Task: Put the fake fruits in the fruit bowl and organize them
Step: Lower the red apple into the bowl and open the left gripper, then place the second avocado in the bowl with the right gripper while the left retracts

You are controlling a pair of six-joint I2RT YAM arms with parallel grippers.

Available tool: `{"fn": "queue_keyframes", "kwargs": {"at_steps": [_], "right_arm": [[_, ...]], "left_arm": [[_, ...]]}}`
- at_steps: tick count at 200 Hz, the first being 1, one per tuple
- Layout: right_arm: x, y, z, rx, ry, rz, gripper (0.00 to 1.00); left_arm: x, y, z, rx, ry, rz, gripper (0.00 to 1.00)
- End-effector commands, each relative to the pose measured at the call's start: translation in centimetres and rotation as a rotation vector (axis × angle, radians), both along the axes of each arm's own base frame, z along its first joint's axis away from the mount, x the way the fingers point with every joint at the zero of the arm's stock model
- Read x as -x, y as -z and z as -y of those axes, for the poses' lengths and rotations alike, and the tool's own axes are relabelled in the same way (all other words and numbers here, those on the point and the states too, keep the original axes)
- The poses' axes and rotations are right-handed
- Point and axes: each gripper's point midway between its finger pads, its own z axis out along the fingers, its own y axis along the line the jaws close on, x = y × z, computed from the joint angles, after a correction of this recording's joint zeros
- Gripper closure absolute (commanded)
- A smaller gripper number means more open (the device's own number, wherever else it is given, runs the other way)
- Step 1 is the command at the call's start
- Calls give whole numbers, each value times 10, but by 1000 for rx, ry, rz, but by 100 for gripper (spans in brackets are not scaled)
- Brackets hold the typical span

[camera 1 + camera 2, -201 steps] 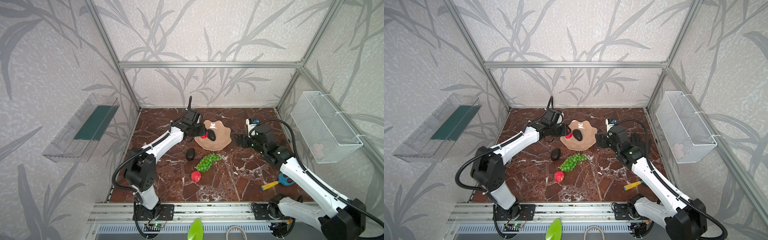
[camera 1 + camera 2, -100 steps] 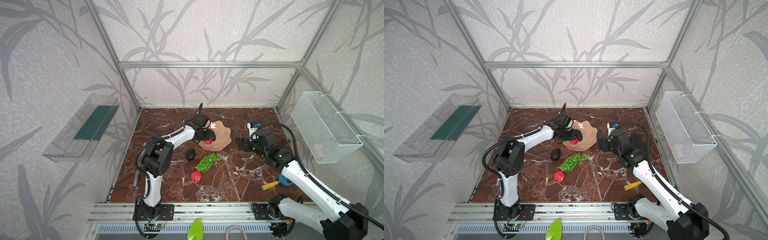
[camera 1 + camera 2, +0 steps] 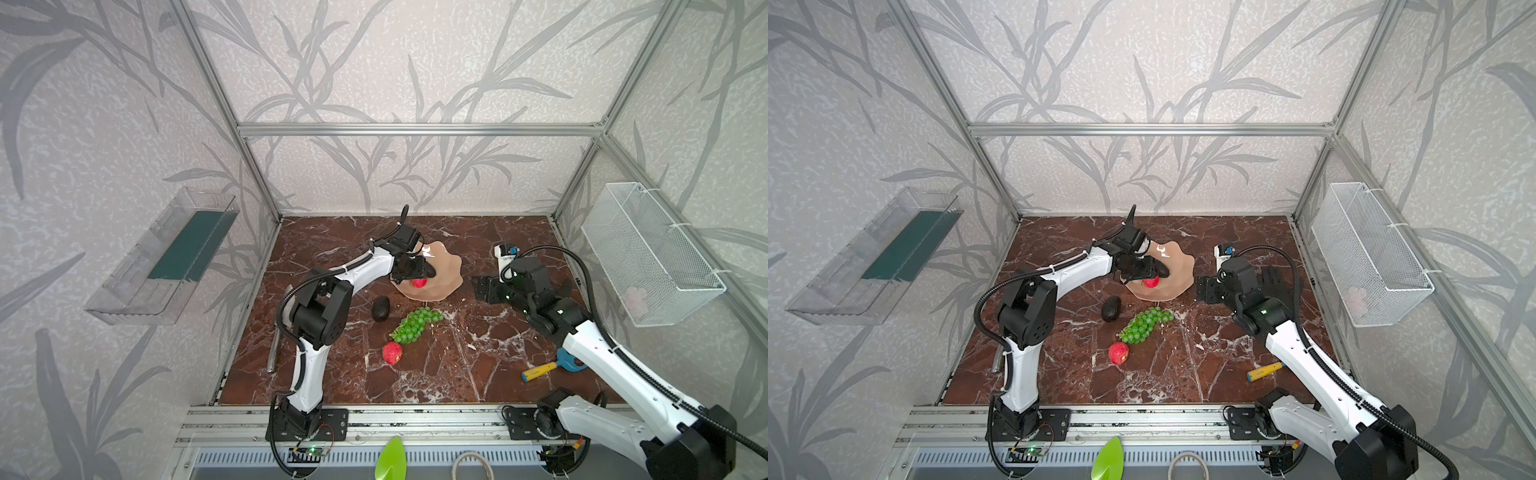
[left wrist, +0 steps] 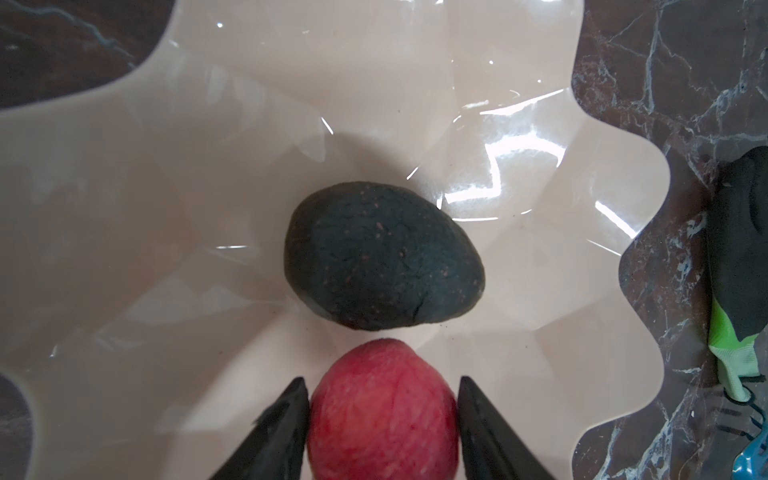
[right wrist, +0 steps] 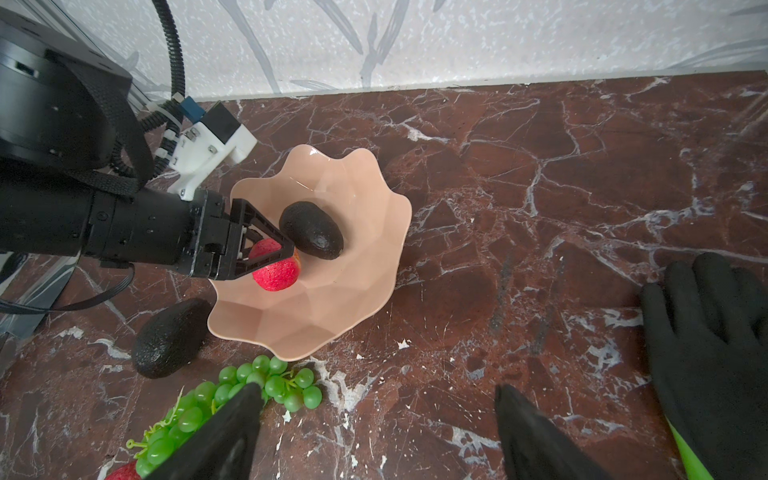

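Left wrist view showed the left gripper [image 4: 383, 384] low over the fruit bowl [image 4: 208, 166], its jaws close against either side of a red strawberry [image 4: 382, 424] at the bottom centre of the frame; whether they pinched the fruit or stood just clear could not be told. Just above it in that frame a dark avocado [image 4: 382, 257] lay in the bowl, touching or nearly touching the strawberry. The step in hand appeared to be setting that strawberry down. In a top view three fruits lay out on the desk [image 3: 457, 374]: a second avocado [image 3: 380, 308] just lower left of the bowl, a bunch of green grapes [image 3: 415, 324] just below it, and a second strawberry [image 3: 392, 352] lower again, near the bunch's tip. A blue-and-yellow toy tool [image 3: 548, 366] at the lower right was no part of the job. The right gripper [image 5: 374, 390], jaws wide apart and empty in the right wrist view, hung over the desk to the right of the bowl in both top views. The task looked under half done. The next move likely called for the left jaws to part fully and lift clear without nudging the avocado, then for an arm to take the second avocado.
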Motion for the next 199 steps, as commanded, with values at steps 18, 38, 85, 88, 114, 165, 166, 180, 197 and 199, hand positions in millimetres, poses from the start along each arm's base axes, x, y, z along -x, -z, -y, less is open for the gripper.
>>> {"fn": "queue_keyframes", "kwargs": {"at_steps": [18,38,85,88,114,165,166,180,197,199], "right_arm": [[-3,4,-2,2,-3,-14,13],[-4,5,-6,-8,-14,-26,13],[3,5,-59,-10,-111,-47,15],[4,6,-66,-5,-126,-52,15],[19,16,-133,47,-245,-81,15],[36,44,-239,83,-413,-177,16],[36,45,-240,85,-414,-177,16],[34,63,-258,135,-417,-197,16],[28,84,-271,157,-415,-239,16],[27,87,-272,160,-412,-245,16]], "left_arm": [[-1,-18,2,17,-1,32,33],[-2,-33,0,28,-7,62,32],[-12,-130,-73,83,-196,351,28],[-11,-136,-82,83,-219,376,28],[12,-169,-170,59,-450,570,17],[89,-165,-290,10,-803,678,3],[90,-165,-292,8,-807,680,3],[103,-161,-305,-20,-842,682,2],[113,-159,-315,-36,-867,677,1],[114,-159,-316,-37,-868,675,1]]}}
